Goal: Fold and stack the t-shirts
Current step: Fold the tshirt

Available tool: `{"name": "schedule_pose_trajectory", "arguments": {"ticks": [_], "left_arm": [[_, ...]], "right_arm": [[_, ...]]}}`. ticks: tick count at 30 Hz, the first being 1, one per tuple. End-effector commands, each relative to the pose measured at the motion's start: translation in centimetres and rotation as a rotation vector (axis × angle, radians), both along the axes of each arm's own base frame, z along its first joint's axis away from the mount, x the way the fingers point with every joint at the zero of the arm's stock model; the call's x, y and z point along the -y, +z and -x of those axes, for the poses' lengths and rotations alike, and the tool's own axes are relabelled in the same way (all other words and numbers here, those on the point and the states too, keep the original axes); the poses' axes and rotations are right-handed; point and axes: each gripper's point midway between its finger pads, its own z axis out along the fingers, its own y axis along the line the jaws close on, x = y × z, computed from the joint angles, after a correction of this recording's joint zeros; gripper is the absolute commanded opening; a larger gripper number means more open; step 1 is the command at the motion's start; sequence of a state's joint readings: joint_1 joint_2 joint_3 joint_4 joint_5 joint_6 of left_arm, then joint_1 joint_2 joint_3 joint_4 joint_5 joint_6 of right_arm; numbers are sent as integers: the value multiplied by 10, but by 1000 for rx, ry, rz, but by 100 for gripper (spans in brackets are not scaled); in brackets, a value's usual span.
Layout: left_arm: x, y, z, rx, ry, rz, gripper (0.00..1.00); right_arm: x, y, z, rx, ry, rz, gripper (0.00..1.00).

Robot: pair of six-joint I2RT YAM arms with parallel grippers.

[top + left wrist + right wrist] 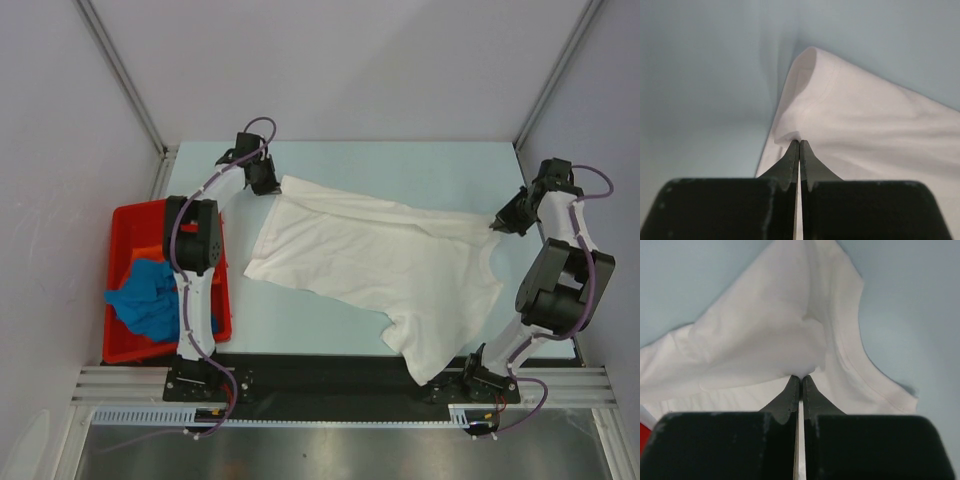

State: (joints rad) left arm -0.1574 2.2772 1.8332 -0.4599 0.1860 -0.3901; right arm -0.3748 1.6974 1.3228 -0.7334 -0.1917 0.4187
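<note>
As left hand (799,143) and right hand (800,377) clamp it, the white t-shirt (380,262) lies spread.

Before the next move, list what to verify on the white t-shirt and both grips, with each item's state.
1. Left jaws shut on the white t-shirt at its far left corner: ok.
2. Right jaws shut on cloth beside the collar: ok.
3. Shirt lying flat: not ok; it is wrinkled and the near sleeve drapes over the table edge.
4. Blue t-shirt inside the red bin, apart from the white one: ok.
5. Which face of the shirt is up: cannot tell.
</note>
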Motion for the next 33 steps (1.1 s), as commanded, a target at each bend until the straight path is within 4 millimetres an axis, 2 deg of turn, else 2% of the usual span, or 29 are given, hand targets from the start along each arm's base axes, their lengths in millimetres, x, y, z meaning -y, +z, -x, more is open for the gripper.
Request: {"name": "schedule_pose_trajectory", "arguments": {"ticks": [1, 6, 10, 13, 16, 19, 20, 21, 23, 24, 25, 27, 28, 33], "left_arm": [[3, 18, -19, 61, 12, 47, 0], [-1, 9, -10, 37, 15, 23, 0], [-5, -3, 0, 14, 13, 6, 0], [-5, -7, 0, 8, 9, 3, 0], [-3, 0, -7, 22, 11, 11, 0], [-1, 8, -17, 43, 18, 23, 0], [0, 14, -23, 58, 20, 29, 0], [1, 18, -27, 71, 20, 36, 0], [7, 31, -37, 115, 19, 69, 0], [10, 37, -41, 132, 16, 85, 0], [11, 47, -50, 167, 26, 115, 0], [16, 55, -57, 190, 22, 162, 0], [18, 58, -60, 199, 29, 178, 0], [29, 79, -82, 303, 6, 255, 0]], "right_arm": [[15, 20, -22, 58, -23, 31, 0], [14, 9, -14, 23, -22, 26, 0], [9, -3, 2, -13, -18, 20, 0], [8, -11, 10, -24, -21, 17, 0], [10, -12, 6, -15, -32, 5, 0], [17, -5, -10, 17, -45, 10, 0], [18, -8, -15, 12, -52, 0, 0], [21, 2, -26, 43, -53, 1, 0], [23, 2, -37, 51, -75, -21, 0], [25, 14, -49, 88, -74, -20, 0], [27, 17, -55, 100, -80, -26, 0], [28, 21, -68, 124, -89, -47, 0], [31, 35, -79, 163, -93, -42, 0], [39, 61, -105, 250, -97, -41, 0]]}}
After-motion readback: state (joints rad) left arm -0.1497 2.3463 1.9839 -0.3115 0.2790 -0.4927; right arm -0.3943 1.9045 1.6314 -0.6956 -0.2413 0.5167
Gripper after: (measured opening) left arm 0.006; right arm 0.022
